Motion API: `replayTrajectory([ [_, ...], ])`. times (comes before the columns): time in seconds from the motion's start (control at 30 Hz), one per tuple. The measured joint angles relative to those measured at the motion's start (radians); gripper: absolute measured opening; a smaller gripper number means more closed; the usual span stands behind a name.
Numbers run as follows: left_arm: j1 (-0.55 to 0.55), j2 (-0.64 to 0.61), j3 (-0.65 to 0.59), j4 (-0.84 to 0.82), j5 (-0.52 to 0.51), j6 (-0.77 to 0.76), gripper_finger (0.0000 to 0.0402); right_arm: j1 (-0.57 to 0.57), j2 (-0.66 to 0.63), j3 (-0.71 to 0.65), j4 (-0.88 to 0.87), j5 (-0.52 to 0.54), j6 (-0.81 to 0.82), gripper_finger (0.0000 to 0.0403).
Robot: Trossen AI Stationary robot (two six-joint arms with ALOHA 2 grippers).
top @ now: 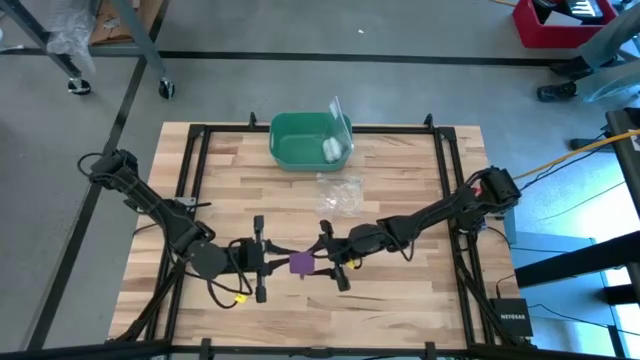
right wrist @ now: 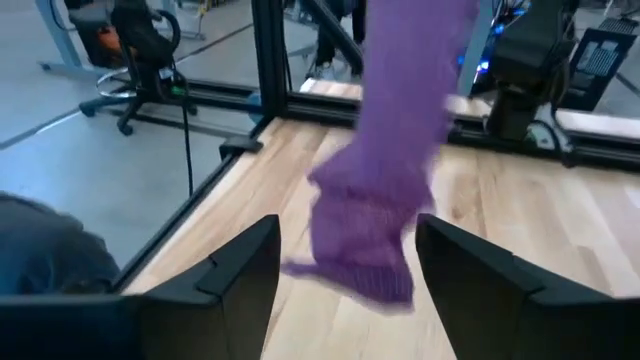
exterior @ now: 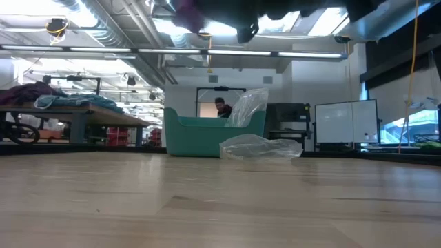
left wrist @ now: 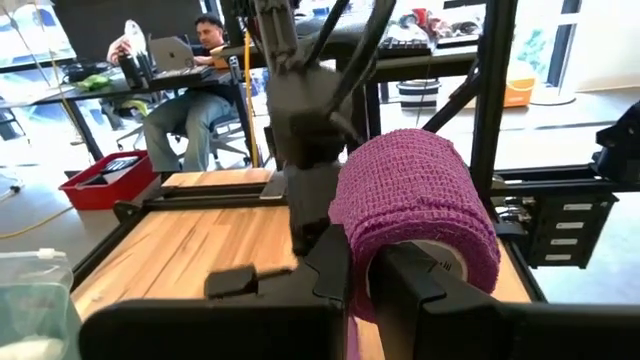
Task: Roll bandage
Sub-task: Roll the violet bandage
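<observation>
There is one purple bandage (top: pixel 302 263), held above the bench (top: pixel 400 300) between two grippers. The left gripper (top: pixel 268 258) has its jaws nearly closed on the rolled part. The right gripper (top: pixel 333 262) has its jaws part open, with the loose end hanging between them.

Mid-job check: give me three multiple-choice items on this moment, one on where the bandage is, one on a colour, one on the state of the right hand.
1. Where is the bandage?
A. In the bin
B. Between the two hands, above the table
C. On the floor

2. What colour is the bin?
A. Green
B. Red
C. Yellow

3. How is the right hand?
A. Shut on the bin
B. Out of view
C. Open, fingers either side of the hanging strip

Answers: B, the high view shows purple between the left hand and the right hand; A, the bin at the table's far edge is green; C, the right wrist view shows the fingers apart.
</observation>
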Motion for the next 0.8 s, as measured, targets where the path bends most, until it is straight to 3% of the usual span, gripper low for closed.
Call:
replayTrajectory([
  [0.17, -0.001, 0.0, 0.0, -0.001, 0.0, -0.002, 0.0017, 0.0, 0.035, -0.002, 0.011, -0.005, 0.0, 0.021],
  [0.43, 0.0, 0.0, 0.0, 0.0, 0.0, -0.002, 0.0017, 0.0, 0.044, 0.0, 0.072, -0.005, -0.027, 0.0065],
  [0.57, 0.0, 0.0, 0.0, -0.002, 0.0, -0.002, 0.0017, 0.0, 0.067, 0.0, 0.056, -0.004, -0.048, 0.0011],
  [0.8, -0.021, -0.002, 0.0, 0.104, -0.038, 0.089, 0.0017, 0.023, 0.066, -0.001, 0.04, 0.059, -0.104, 0.0005],
])
